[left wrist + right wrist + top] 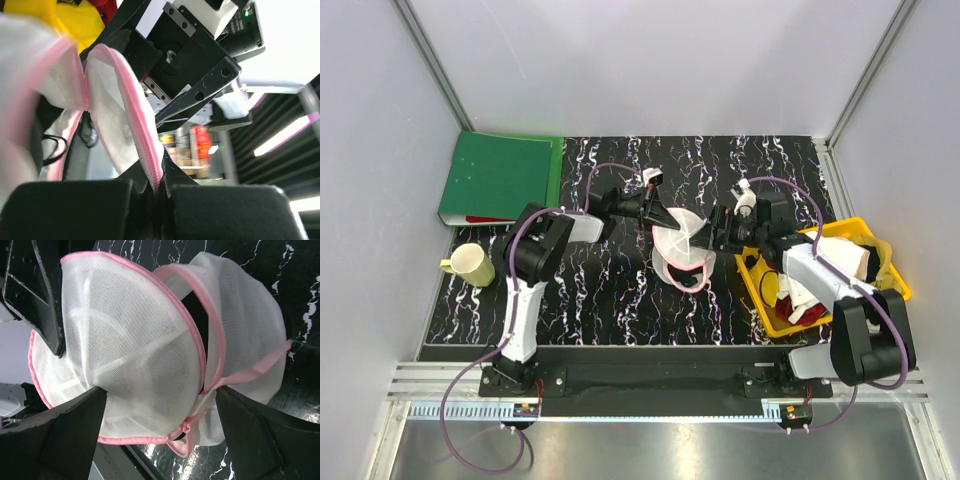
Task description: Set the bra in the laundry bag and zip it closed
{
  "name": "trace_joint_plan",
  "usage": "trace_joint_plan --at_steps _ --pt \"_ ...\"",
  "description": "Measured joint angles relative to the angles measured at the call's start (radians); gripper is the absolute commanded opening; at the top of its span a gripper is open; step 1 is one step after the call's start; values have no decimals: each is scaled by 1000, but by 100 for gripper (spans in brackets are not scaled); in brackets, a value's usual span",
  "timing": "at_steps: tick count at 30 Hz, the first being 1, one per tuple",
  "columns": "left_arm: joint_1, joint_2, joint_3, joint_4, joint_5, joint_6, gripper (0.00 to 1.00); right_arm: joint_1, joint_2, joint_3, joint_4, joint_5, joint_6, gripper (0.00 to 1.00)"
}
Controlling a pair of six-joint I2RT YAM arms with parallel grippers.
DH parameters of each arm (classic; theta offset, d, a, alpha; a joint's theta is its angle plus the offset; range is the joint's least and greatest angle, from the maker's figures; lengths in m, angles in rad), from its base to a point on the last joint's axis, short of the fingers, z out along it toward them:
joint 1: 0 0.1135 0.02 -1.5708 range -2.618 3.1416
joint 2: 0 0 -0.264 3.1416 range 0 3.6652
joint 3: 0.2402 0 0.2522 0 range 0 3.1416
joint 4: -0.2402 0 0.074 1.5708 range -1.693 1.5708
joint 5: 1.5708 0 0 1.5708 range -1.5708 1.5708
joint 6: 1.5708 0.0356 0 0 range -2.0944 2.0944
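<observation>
Overhead, the laundry bag [682, 248] hangs mid-table, the left gripper [159, 195] clenched on its pink zipper rim [150, 150] from 10 o'clock, the right gripper [159, 430] gaping around it from 3, and what looks like the bra [56, 147] tucked inside.

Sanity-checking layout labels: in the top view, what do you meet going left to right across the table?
cream cup → laundry bag → yellow basket. Green binder left out: it overlaps the cup's span.
</observation>
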Motion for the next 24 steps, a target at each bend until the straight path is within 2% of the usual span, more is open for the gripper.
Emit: trace_joint_plan --at_steps 5,8,10,12,14,15,18,21,22,24 --pt "9 15 -4 105 0 -119 0 -2 51 -5 76 -61 25 90" --pt "21 -14 -52 116 -11 -28 0 -1 68 -18 131 -98 56 84" --pt "29 -72 -75 -73 -24 181 0 -1 82 -36 170 -108 83 76" --pt "27 -140 -42 -407 -59 470 0 -2 89 -49 195 -105 106 63" --pt "21 -183 21 -661 -89 679 0 -3 90 -53 214 -105 118 61" --pt "21 -199 39 -737 -99 750 0 -3 90 -53 228 -105 126 51" --pt "22 -227 53 -885 -121 900 0 -4 90 -64 243 -103 135 41" --pt "31 -228 54 -1002 -151 999 6 -5 88 -79 238 -96 140 38" --pt "32 -228 56 -1054 -169 1040 11 -6 87 -82 236 -96 140 33" --pt "32 -228 63 -1138 -211 1106 27 -5 79 -94 231 -96 146 30"
